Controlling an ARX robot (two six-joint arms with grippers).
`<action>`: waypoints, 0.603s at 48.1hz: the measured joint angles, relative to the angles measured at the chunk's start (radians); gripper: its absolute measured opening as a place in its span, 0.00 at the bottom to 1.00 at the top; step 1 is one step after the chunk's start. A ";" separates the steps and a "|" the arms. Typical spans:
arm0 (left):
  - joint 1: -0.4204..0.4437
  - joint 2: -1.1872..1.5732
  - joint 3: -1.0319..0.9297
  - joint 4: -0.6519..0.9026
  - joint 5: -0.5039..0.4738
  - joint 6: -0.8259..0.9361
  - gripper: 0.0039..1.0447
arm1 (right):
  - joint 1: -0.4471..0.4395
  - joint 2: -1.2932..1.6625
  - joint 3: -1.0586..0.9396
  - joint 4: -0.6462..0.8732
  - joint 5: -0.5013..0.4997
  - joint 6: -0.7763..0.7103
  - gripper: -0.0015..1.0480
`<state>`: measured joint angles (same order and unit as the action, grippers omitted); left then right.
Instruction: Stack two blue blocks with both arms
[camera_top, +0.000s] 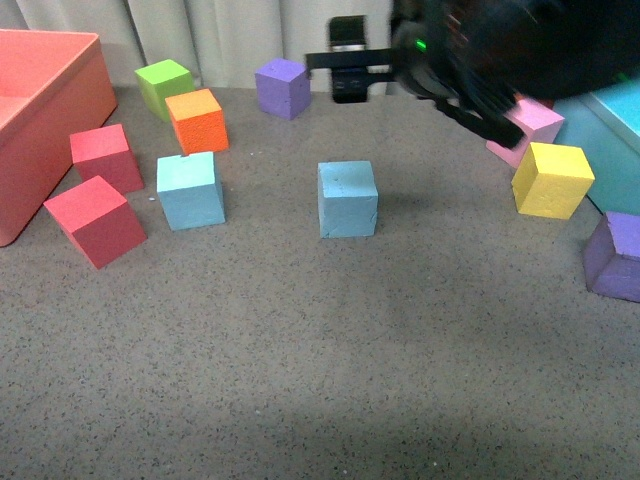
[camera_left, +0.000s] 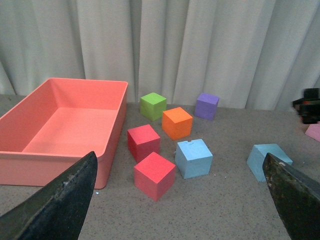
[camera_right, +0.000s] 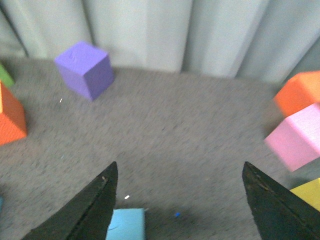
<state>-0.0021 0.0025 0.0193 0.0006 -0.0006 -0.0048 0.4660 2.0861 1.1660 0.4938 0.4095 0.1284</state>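
Observation:
Two light blue blocks sit apart on the grey table: one at the left (camera_top: 190, 190) and one in the middle (camera_top: 347, 198). Both show in the left wrist view, the left one (camera_left: 194, 158) and the middle one (camera_left: 267, 160). My right gripper (camera_top: 350, 72) hangs open and empty above the table behind the middle block. In the right wrist view (camera_right: 179, 163) a corner of that block (camera_right: 126, 225) shows by one finger. My left gripper (camera_left: 180, 155) is open and empty, well back from the blocks, and is out of the front view.
A salmon bin (camera_top: 50, 90) stands at the far left, a turquoise bin (camera_top: 620, 140) at the right. Red cubes (camera_top: 95, 220), an orange cube (camera_top: 197, 120), a green cube (camera_top: 164, 85), purple cubes (camera_top: 283, 87), a pink cube (camera_top: 530, 125) and a yellow cube (camera_top: 552, 180) lie around. A curtain closes the back.

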 joint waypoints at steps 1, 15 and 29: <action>0.000 0.000 0.000 0.000 -0.001 0.000 0.94 | -0.005 -0.010 -0.032 0.052 0.000 -0.012 0.66; 0.000 0.000 0.000 0.000 -0.001 0.000 0.94 | -0.150 -0.317 -0.533 0.661 -0.080 -0.114 0.26; 0.000 0.000 0.000 0.000 -0.001 0.000 0.94 | -0.229 -0.503 -0.784 0.682 -0.179 -0.128 0.01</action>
<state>-0.0021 0.0025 0.0193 0.0006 -0.0013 -0.0048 0.2375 1.5829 0.3824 1.1755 0.2302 0.0006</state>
